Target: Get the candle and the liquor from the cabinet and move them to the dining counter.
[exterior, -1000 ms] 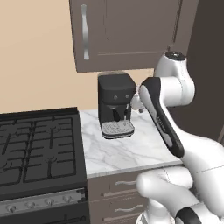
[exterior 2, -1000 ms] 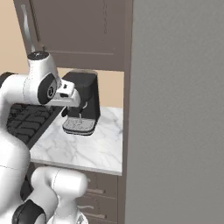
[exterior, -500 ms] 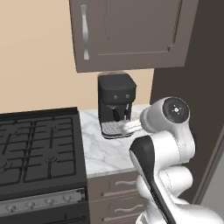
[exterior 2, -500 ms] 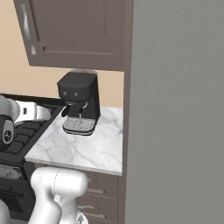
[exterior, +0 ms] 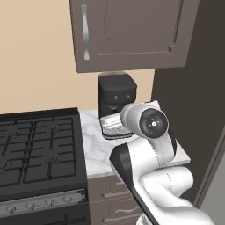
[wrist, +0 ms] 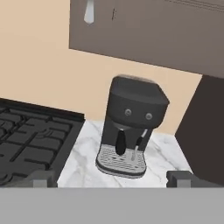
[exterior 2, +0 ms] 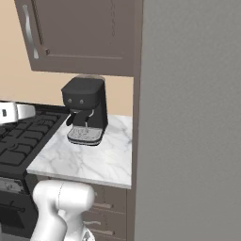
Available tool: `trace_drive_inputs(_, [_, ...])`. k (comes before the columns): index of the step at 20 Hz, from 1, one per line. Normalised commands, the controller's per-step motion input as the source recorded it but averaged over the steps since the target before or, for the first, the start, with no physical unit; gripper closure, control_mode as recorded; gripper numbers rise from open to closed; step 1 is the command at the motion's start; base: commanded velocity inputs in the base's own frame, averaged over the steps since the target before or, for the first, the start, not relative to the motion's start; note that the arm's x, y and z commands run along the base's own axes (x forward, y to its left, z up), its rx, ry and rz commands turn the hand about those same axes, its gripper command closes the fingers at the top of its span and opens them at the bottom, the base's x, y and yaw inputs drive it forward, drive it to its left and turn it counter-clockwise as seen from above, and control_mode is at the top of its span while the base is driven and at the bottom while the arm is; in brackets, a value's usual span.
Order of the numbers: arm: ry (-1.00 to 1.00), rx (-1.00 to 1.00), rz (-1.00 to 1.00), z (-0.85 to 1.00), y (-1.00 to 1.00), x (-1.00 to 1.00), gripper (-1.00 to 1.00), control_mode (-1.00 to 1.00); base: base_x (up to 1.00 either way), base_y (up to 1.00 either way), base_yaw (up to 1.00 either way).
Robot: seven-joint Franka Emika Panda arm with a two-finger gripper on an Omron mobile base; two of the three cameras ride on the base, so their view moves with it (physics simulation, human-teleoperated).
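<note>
Two dark fingertips (wrist: 41, 178) of the gripper (wrist: 109, 180) rose at the bottom of the hand view, one near the left and one near the right, standing wide apart with nothing between them. Beyond the gap between them stood a black coffee machine (wrist: 131, 124) on a small marble counter (wrist: 83, 159), its silvery drip tray facing the camera. Left of the counter, touching its edge, lay a black stove (wrist: 30, 135) with dark grates. A beige wall (wrist: 39, 74) ran behind both.

Above the coffee machine hung the cabinet (wrist: 148, 30), dark brown with a panelled door, shut. The lower end of its long silver handle (wrist: 89, 11) showed near the top left of the hand view. Neither the candle nor the liquor could be seen; the closed door hid whatever was inside.

From the left base view, the white arm (exterior: 151, 149) bent in front of the counter (exterior: 94, 145), its round joint covering part of the coffee machine (exterior: 116, 94). The cabinet (exterior: 132, 35) was mounted directly above, its handle (exterior: 85, 31) upright on the left side of the door. The stove (exterior: 37, 149) sat to the left.

From the right base view, the coffee machine (exterior 2: 84, 110) stood toward the back of the counter (exterior 2: 94, 157), under the cabinet (exterior 2: 82, 35). A tall grey panel (exterior 2: 188, 117) rose just beside the counter on the right. Brown drawers (exterior 2: 110, 207) sat beneath the marble top.
</note>
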Motion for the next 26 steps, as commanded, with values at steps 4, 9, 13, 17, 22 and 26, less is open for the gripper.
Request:
trace_drive_inputs(4, [-0.11,0.0,0.03,0.55,0.42,0.39,-1.0,-1.0,0.0,0.0,0.0])
trace_drive_inputs(9, [-0.1,0.0,0.07,0.43,0.3,0.46,-1.0,-1.0,0.0,0.0,0.0])
trace_drive_inputs(13, [-0.1,0.0,0.08,0.35,0.22,0.56,-1.0,-1.0,0.0,0.0,0.0])
trace_drive_inputs(17, [-0.12,0.0,0.06,0.34,0.18,0.38,-1.0,-1.0,0.0,0.0,0.0])
trace_drive_inputs(22, [-0.1,0.0,0.03,0.33,0.16,0.12,-1.0,-1.0,0.0,0.0,0.0])
trace_drive_inputs(26, [-0.08,0.0,0.0,0.32,0.27,0.04,-1.0,-1.0,0.0,0.0,0.0])
